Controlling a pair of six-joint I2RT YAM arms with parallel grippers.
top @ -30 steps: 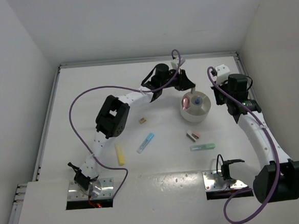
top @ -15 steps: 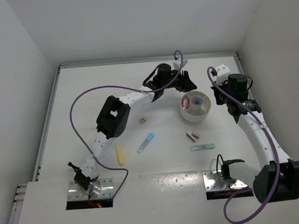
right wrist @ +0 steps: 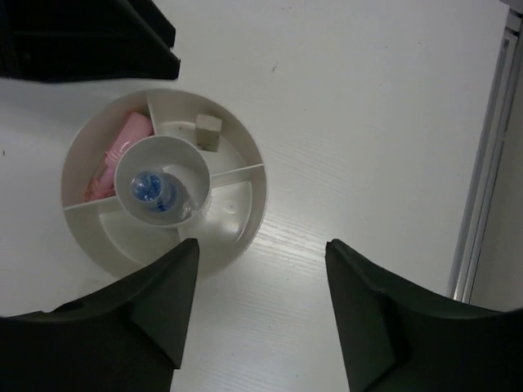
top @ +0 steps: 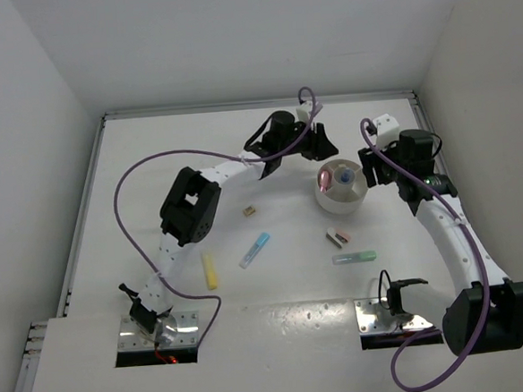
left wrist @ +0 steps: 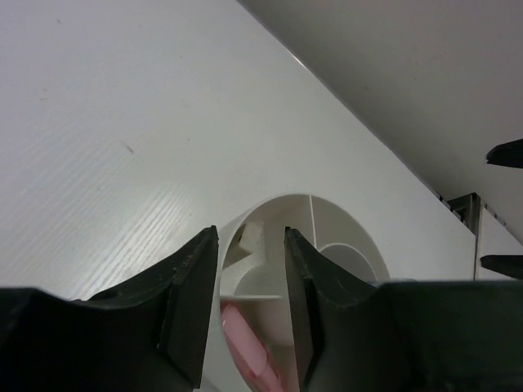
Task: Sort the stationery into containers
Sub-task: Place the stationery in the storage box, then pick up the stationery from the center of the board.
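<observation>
The round white divided dish (top: 340, 206) stands right of centre. Its middle cup holds the clear blue-capped bottle (right wrist: 152, 189). One outer compartment holds a pink stick (right wrist: 115, 155), another a small pale block (right wrist: 207, 131). My left gripper (top: 322, 144) hovers open at the dish's far-left rim (left wrist: 327, 204), with the pink stick (left wrist: 248, 347) below its empty jaws. Just right of the dish, my right gripper (top: 373, 167) is wide open and empty over bare table (right wrist: 261, 245). Loose on the table lie a tan block (top: 249, 212), blue stick (top: 254, 249), yellow stick (top: 210, 271), brown-pink block (top: 337, 237) and green stick (top: 354, 257).
The table is walled on the left, the back and the right, with a metal rail (right wrist: 482, 163) close to my right gripper. The left arm reaches across the middle of the table, its purple cable (top: 152, 168) looping to the left.
The right gripper has opened wide beside the dish. The left gripper has opened a little and drawn slightly back, and the small pale block seen at its tips now lies in the dish.
</observation>
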